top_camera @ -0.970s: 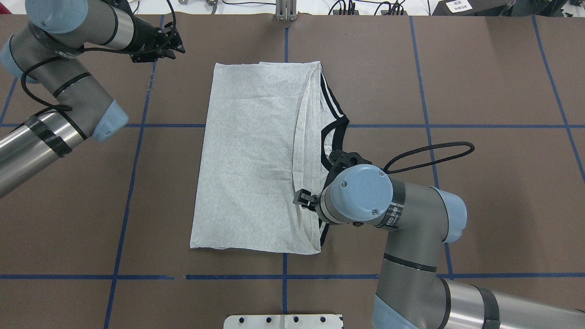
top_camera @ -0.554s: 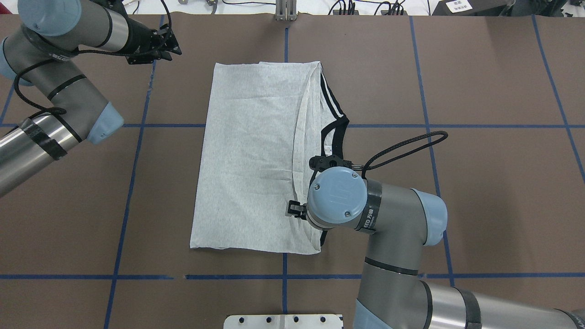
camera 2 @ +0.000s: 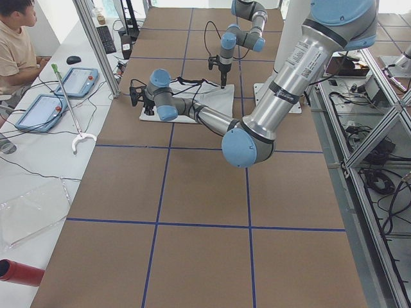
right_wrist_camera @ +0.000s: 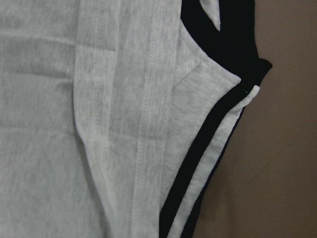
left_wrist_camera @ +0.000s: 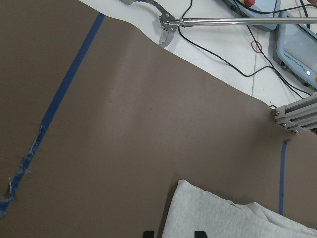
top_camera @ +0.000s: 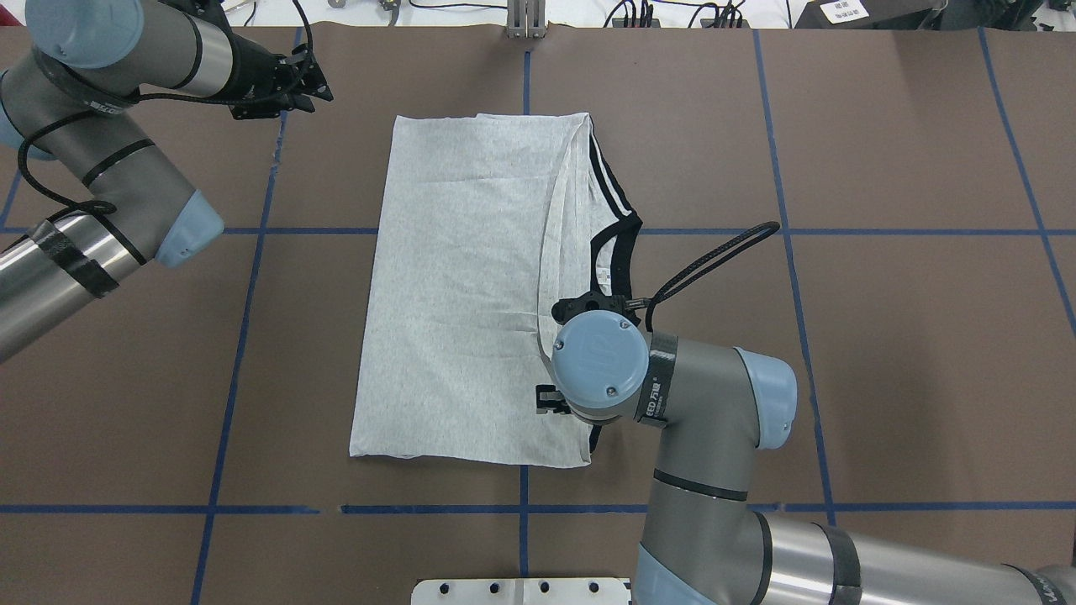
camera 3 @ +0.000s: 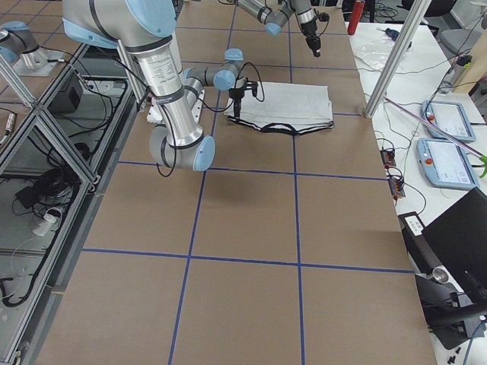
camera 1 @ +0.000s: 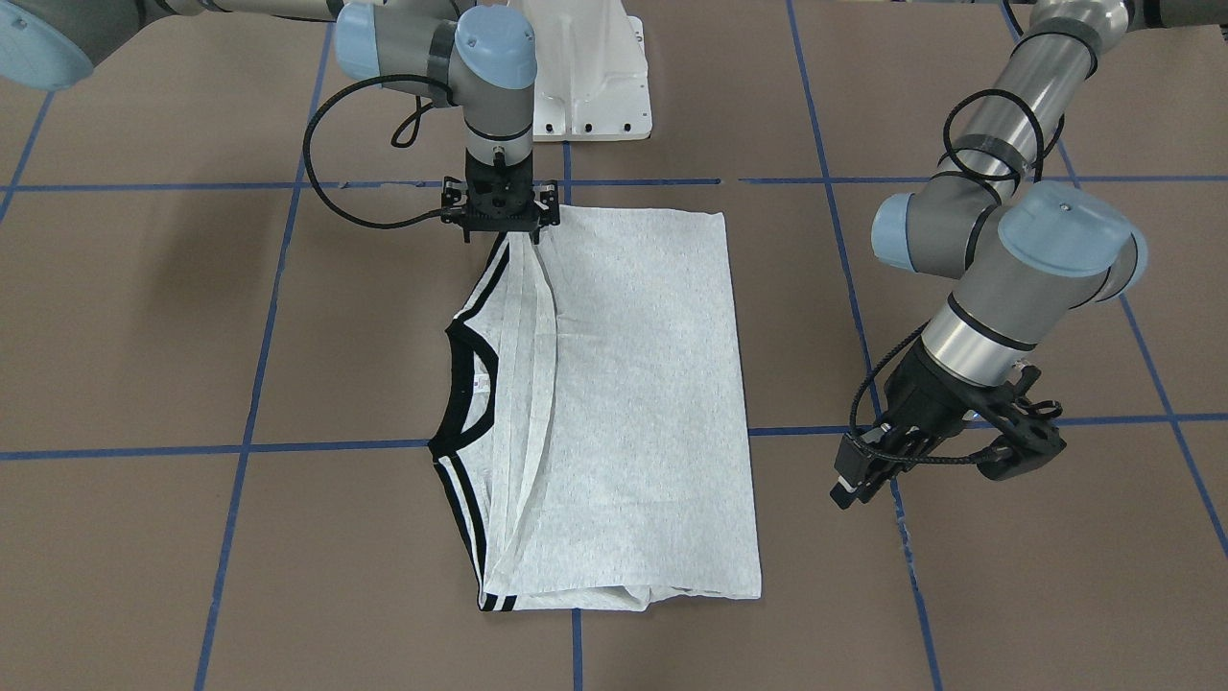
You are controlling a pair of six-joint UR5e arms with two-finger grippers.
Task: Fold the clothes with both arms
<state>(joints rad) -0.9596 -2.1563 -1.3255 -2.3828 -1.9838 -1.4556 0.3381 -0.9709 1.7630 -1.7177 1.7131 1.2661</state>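
The grey T-shirt (top_camera: 462,294) lies flat and folded lengthwise on the brown table, with its black collar (top_camera: 618,252) and striped cuffs along its right edge. It also shows in the front view (camera 1: 633,384). My right gripper (camera 1: 501,238) points straight down over the shirt's near right corner, just above the striped cuff (right_wrist_camera: 208,168), and looks open and empty. The overhead view hides it under the wrist. My left gripper (top_camera: 319,84) hovers open and empty beyond the shirt's far left corner (left_wrist_camera: 223,218), apart from it.
The white pedestal base (camera 1: 585,77) stands at the robot's edge. Blue tape lines (top_camera: 252,336) cross the table. A grabber tool (left_wrist_camera: 223,21) and pendants (camera 2: 77,80) lie past the far edge, beside an operator (camera 2: 13,38).
My right arm has moved left and toward the shirt's near right corner, its cable loop following. My left arm has drawn back slightly to the left. The shirt has not moved.
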